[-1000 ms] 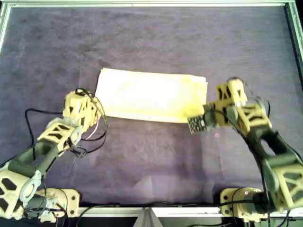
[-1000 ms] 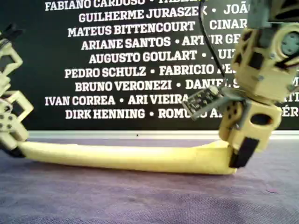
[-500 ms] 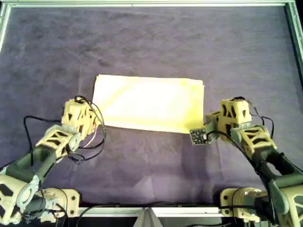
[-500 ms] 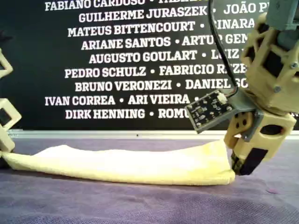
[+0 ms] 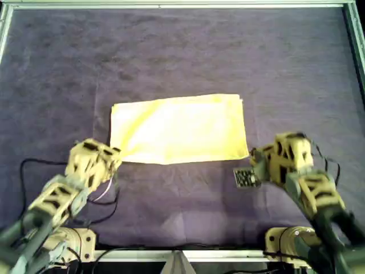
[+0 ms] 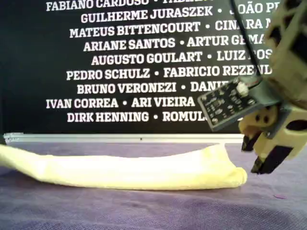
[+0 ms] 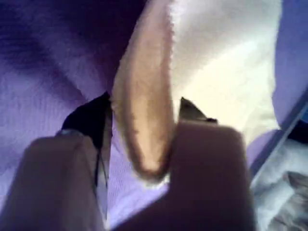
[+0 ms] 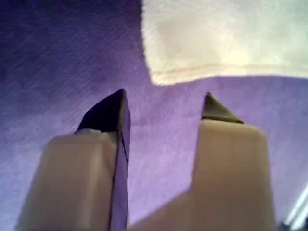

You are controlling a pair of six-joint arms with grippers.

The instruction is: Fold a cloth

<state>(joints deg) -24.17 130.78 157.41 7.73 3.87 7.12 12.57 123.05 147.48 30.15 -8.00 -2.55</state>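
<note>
The cloth (image 5: 179, 128) is pale yellow and lies folded as a wide band on the purple mat; it also shows in the exterior view (image 6: 134, 170). My first gripper (image 5: 112, 158) is at its corner on the overhead view's lower left. In the first wrist view the jaws (image 7: 144, 108) stand apart on either side of the cloth's folded edge (image 7: 144, 120). My second gripper (image 5: 255, 157) is open and empty, just off the corner on the overhead view's lower right. It is clear of the cloth in the exterior view (image 6: 259, 155), and the corner (image 8: 159, 72) lies ahead of its jaws (image 8: 163, 103).
A small circuit board (image 5: 246, 177) sticks out from the second arm's wrist, also in the exterior view (image 6: 235, 103). A pale frame rail (image 5: 182, 4) borders the purple mat (image 5: 182, 51). A black backdrop with white names (image 6: 120, 57) stands behind.
Both arms drew back toward the overhead view's bottom. The cloth slid that way with them. My second gripper came off the cloth's corner and now hangs beside it.
</note>
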